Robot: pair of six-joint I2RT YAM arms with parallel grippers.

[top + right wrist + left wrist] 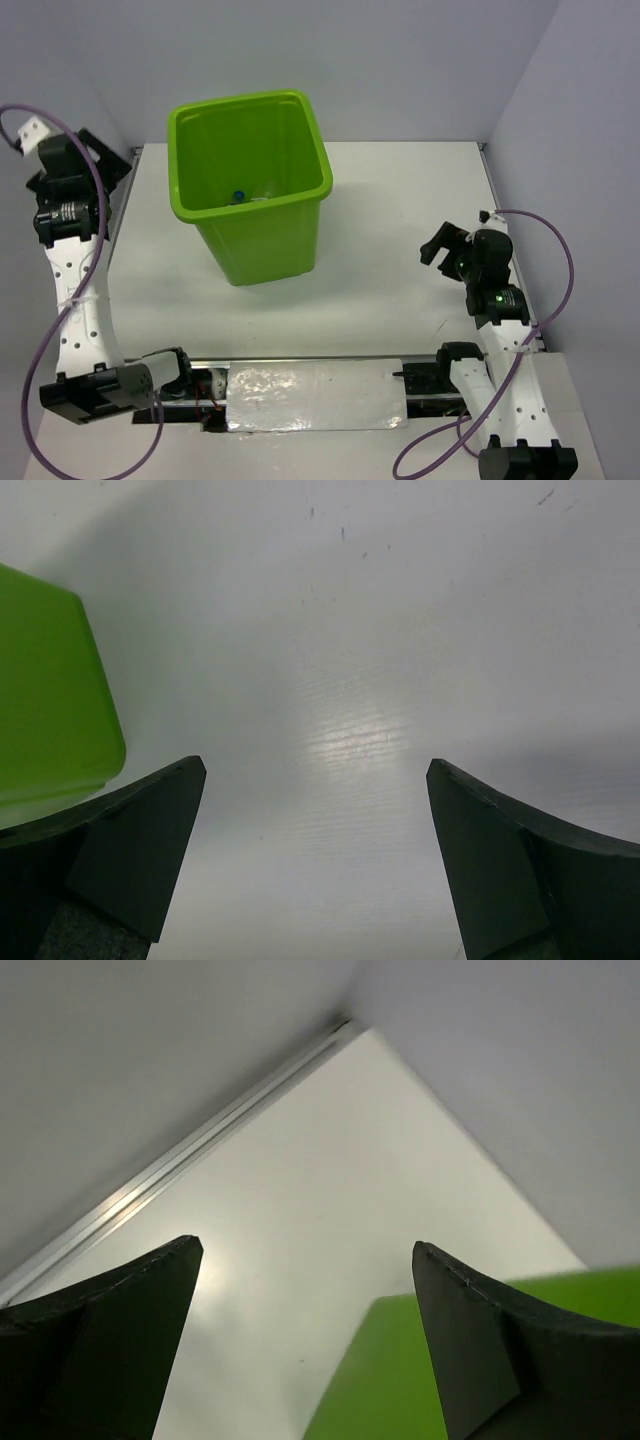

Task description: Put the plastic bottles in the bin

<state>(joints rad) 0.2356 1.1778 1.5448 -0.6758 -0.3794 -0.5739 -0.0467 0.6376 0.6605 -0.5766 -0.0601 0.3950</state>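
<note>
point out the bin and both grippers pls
bin [265, 245], top external view, on its front wall.
left gripper [307, 1248], left wrist view, midway between its fingertips.
right gripper [316, 767], right wrist view, midway between its fingertips.

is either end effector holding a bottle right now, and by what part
Nothing is held: the left end effector and right end effector are both open and empty.

The left arm [80, 300] rose steeply from its base, its white links stretched far out and the wrist turned inward at the top. The left gripper [305, 1250] stood with its two dark fingers [120, 1310] spread wide apart. The right arm [505, 370] was folded shorter, its wrist bent inward. The right gripper [315, 765] pointed downward, its fingers equally wide apart.
</note>
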